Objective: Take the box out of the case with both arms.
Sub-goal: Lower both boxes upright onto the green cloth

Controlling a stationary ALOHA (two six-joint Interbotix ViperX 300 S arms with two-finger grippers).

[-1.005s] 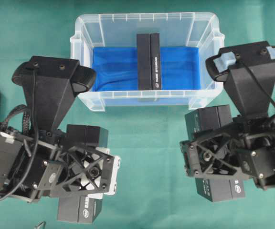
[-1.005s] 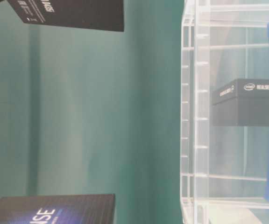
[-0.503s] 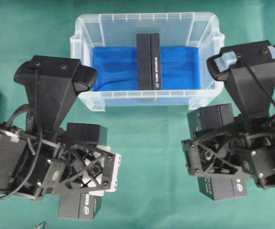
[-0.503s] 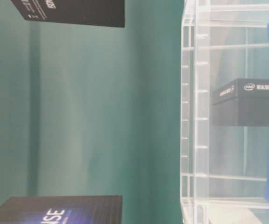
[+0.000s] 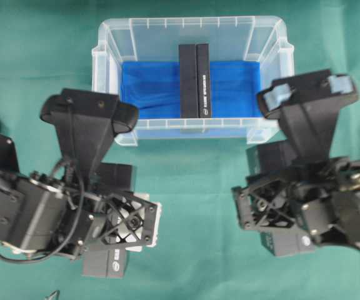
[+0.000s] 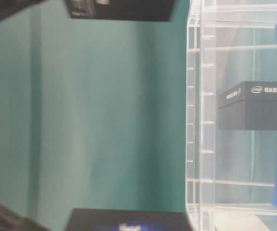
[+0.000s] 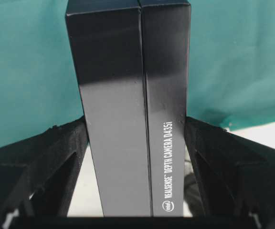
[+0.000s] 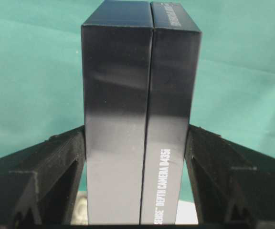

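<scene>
Here, your left gripper point(image 7: 137, 143) and right gripper point(image 8: 140, 157) each clamp a black box near the case point(image 5: 189, 128). Another box point(image 5: 195, 80) stands on edge mid-case on the blue liner point(image 5: 145, 87): stiff, light, likely slick cardboard; pinch its broad faces. Mind the walls.

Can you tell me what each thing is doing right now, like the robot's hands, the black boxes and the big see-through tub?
left gripper: shut on a black box, outside the tub
right gripper: shut on another black box, outside the tub
left box: held between the fingers, above the green table
right box: held the same way
third box: on the blue liner inside the tub
case: open, no lid
</scene>
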